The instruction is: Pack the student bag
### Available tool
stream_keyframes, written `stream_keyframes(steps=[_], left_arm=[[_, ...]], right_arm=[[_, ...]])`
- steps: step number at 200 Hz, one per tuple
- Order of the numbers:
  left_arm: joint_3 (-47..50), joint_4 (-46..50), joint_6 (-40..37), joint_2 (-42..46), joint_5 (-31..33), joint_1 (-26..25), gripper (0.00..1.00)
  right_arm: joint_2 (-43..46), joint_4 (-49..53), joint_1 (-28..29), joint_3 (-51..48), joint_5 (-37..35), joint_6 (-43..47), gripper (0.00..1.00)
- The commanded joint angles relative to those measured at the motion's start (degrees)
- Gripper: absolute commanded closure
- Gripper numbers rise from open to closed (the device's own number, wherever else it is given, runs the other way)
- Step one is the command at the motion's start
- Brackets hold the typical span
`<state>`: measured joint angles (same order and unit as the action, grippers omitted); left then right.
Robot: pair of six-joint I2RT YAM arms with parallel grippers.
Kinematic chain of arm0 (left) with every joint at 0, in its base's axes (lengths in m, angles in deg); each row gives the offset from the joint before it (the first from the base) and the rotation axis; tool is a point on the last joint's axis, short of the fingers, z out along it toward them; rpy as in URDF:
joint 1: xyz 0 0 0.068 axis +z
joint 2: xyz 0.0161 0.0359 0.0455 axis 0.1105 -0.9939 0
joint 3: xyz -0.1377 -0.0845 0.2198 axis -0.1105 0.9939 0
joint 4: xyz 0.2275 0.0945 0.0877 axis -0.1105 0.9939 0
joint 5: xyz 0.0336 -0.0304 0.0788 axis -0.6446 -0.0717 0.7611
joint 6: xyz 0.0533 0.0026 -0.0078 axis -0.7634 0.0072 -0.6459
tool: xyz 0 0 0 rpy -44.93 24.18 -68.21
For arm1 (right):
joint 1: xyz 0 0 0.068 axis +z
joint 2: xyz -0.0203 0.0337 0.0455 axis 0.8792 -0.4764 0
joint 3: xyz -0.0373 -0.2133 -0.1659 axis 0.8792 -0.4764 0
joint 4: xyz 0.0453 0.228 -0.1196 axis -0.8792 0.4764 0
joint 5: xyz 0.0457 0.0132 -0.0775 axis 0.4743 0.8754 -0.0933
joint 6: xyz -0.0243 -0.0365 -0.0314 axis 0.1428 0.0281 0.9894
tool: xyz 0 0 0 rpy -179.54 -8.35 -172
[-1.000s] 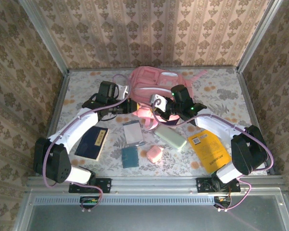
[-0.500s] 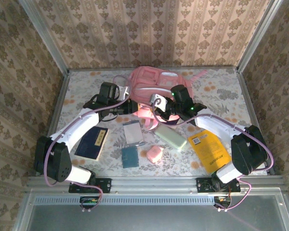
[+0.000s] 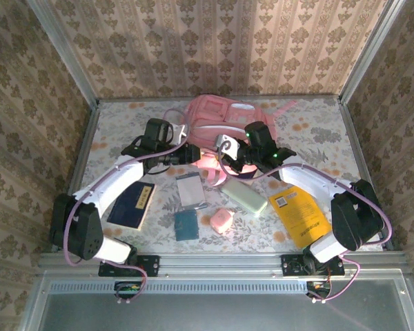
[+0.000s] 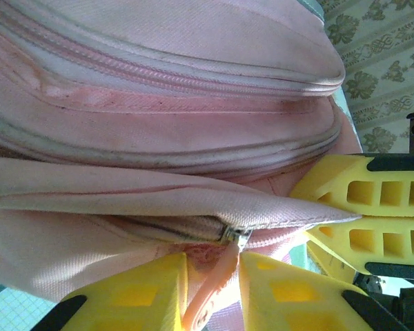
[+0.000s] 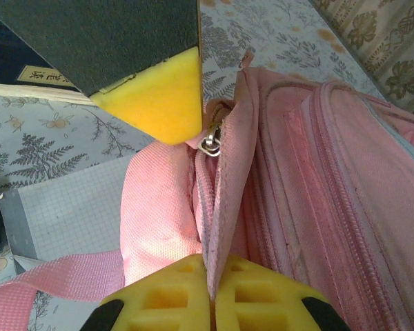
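The student bag (image 3: 224,117), a big pink backpack, lies at the back middle of the table, and both grippers meet at its near edge. In the left wrist view its zip slider (image 4: 236,238) sits at the end of a partly open zip. The pink pull tab (image 4: 217,279) hangs in the gap of my left gripper (image 4: 212,265), whose jaws stand apart and do not clamp it. My right gripper (image 5: 210,272) is shut on the bag's fabric flap beside the zip. In the right wrist view one left fingertip (image 5: 159,96) shows just above the slider (image 5: 212,141).
Loose items lie in front of the bag: a dark blue book (image 3: 132,204), a grey notebook (image 3: 191,189), a small teal item (image 3: 186,225), a small pink pouch (image 3: 221,221), a pale green case (image 3: 244,196) and a yellow book (image 3: 300,214). Patterned walls enclose the table.
My left gripper's jaws have parted around the zip pull. Both arms have barely shifted, and the right gripper keeps its hold on the flap.
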<state>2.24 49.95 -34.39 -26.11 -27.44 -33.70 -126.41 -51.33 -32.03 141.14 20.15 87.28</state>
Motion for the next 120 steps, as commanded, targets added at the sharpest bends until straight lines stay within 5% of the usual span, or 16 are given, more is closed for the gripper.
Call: stream_keyframes(steps=[1, 23, 52, 120], left_arm=[[0.5, -1.5, 0.8, -1.3, -1.3, -0.8, 0.71], [0.2, -1.4, 0.7, -1.7, -1.1, -1.0, 0.71], [-0.2, -1.2, 0.2, -2.3, -1.0, -1.0, 1.0], [-4.4, 9.7, -6.0, 0.1, 10.7, -0.5, 1.0]], right_arm=[[2.2, -2.6, 0.4, 2.1, 1.6, -1.2, 1.0], [2.2, -2.4, 0.4, 2.2, 1.7, -1.2, 1.0], [2.3, -2.4, 0.4, 2.4, 1.5, -1.3, 1.0], [6.0, -5.6, 0.4, -0.5, -5.7, 0.0, 1.0]])
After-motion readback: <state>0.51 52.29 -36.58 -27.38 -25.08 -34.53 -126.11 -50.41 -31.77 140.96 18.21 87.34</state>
